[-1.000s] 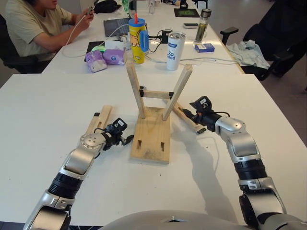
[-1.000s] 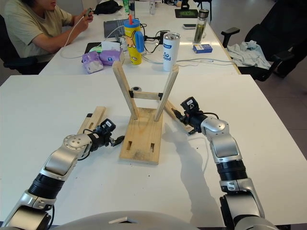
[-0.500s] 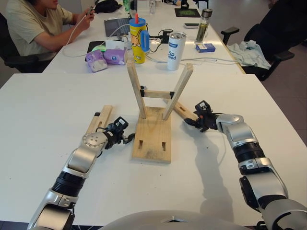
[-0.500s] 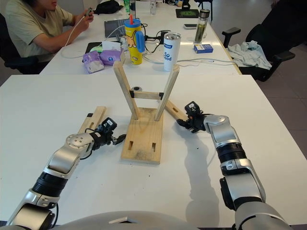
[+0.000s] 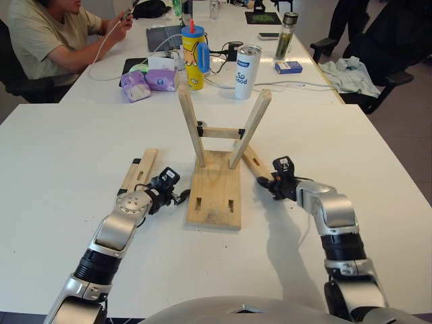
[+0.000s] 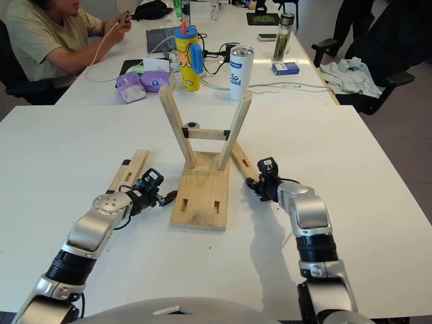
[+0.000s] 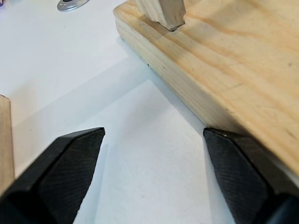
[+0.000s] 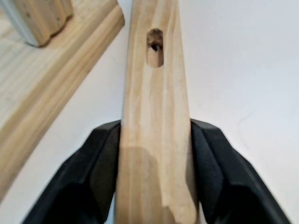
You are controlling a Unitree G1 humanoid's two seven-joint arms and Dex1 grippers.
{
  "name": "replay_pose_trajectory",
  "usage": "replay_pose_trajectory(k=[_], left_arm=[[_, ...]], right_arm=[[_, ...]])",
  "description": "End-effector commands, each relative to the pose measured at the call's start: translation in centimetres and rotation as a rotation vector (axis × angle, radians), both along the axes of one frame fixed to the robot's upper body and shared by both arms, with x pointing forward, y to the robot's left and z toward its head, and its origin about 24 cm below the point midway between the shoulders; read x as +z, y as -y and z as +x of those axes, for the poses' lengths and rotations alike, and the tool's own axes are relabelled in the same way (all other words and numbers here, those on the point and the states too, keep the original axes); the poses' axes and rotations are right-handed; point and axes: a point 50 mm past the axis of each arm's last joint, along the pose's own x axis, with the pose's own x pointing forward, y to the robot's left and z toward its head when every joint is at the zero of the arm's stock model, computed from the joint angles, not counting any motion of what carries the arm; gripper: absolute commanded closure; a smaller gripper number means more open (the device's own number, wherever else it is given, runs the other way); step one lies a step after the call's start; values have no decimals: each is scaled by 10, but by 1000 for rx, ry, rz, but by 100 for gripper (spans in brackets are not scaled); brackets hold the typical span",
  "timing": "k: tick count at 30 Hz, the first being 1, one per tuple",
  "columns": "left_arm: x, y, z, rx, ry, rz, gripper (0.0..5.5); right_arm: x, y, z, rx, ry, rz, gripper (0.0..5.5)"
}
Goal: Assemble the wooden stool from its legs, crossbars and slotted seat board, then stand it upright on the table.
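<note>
- right gripper (image 5: 268, 181) has slid down and left in the head view over the last second, with the elbow tucked in. It now sits on the near end of the loose leg (image 5: 255, 162), right of centre.
- That leg looks barely shifted and lies flat on the table (image 5: 61, 155), angled toward the seat board (image 5: 214, 177).
- left gripper (image 5: 181, 196) is unchanged, low beside the board's left edge, left of centre.
- Likely meaning: this leg is to lie flat beside the board, and letting go of it comes next. Two upright legs (image 5: 192, 125) and a crossbar (image 5: 221, 133) already stand at the board's far end. Another wooden piece (image 5: 140, 169) lies flat at left.
- Right fingers (image 8: 100, 163) pinch the loose leg. The wood fills the gap, a pad presses each side, and the drilled hole lies just beyond the tips.
- Left fingers (image 7: 70, 158) are spread and hold nothing. Bare table lies between them, and the board edge is just beside one tip; contact is unclear.
</note>
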Motion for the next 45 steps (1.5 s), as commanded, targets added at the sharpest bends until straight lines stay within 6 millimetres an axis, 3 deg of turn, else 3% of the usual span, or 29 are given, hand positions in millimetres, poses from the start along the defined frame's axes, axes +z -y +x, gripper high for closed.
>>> replay_pose_trajectory(k=[1, 6, 9, 10, 14, 18, 21, 28, 33, 42, 45], left_arm=[[11, -6, 2, 101, 97, -16, 154], [40, -11, 6, 199, 269, -78, 154], [58, -20, 8, 273, 369, -103, 154], [64, -25, 8, 304, 403, -108, 154], [83, -50, 5, 398, 462, -104, 154], [91, -81, 6, 491, 453, -70, 154], [85, -107, 8, 506, 380, -45, 154], [37, -139, 9, 379, 84, -106, 154], [23, -148, 10, 353, -21, -133, 154], [11, -137, 6, 268, -127, -118, 154], [2, -138, 4, 319, -175, -111, 154]], right_arm=[[6, -13, -38, -211, -124, 77, 345], [17, -27, -54, -292, -149, 81, 345], [17, -23, -55, -306, -139, 60, 345], [18, -23, -54, -292, -121, 68, 308], [27, -22, -49, -260, -34, 57, 249], [34, -18, -43, -249, 50, 25, 238], [36, -12, -41, -275, 91, 16, 238], [50, -8, -25, -299, 229, 94, 238], [54, -4, -17, -310, 271, 103, 238], [50, 0, -15, -319, 280, 91, 238], [50, 0, -16, -321, 284, 84, 238]])
